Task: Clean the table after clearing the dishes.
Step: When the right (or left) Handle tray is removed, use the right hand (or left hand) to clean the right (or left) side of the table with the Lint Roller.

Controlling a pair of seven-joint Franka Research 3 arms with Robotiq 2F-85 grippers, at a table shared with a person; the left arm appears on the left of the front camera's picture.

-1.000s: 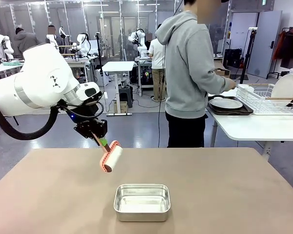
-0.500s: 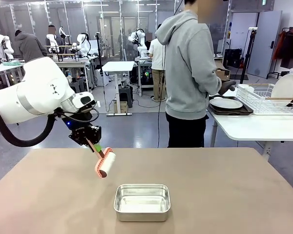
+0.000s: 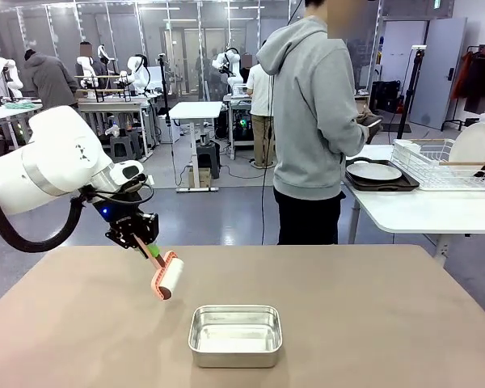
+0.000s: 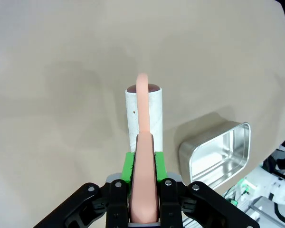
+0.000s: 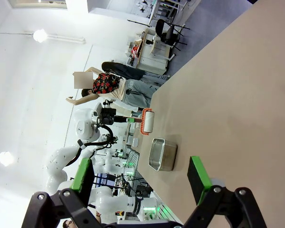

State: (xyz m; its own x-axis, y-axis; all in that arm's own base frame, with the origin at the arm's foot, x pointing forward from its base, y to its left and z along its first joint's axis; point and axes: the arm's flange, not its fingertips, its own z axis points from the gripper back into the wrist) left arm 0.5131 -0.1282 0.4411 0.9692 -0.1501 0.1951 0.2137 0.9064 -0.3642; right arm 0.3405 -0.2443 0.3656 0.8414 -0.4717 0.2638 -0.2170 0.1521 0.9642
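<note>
step: cleaning part, I'd say; the dishes [image 3: 374,171] sat on the white side table [image 3: 420,212] by the person [image 3: 311,121], off the table [image 3: 372,307].
left gripper [image 3: 149,245]: clamped on the lint roller's [image 3: 168,276] pink handle, roll low over the top.
right gripper [image 5: 141,173]: fingers spread, nothing held.
next: probably press the roll flat, dodge the steel pan [image 3: 235,335].
steel pan: looked empty.

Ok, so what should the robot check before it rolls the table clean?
1. Is the left hand shut tight on the roller: ok.
2. Is the roller touching the table: cannot tell.
3. Are the plate and tray off the table, on the white side table: ok.
4. Is the path clear: not ok, the pan sits mid-table.
5. Is the person turned away from the table: ok.
6. Is the right hand open, holding nothing: ok.
</note>
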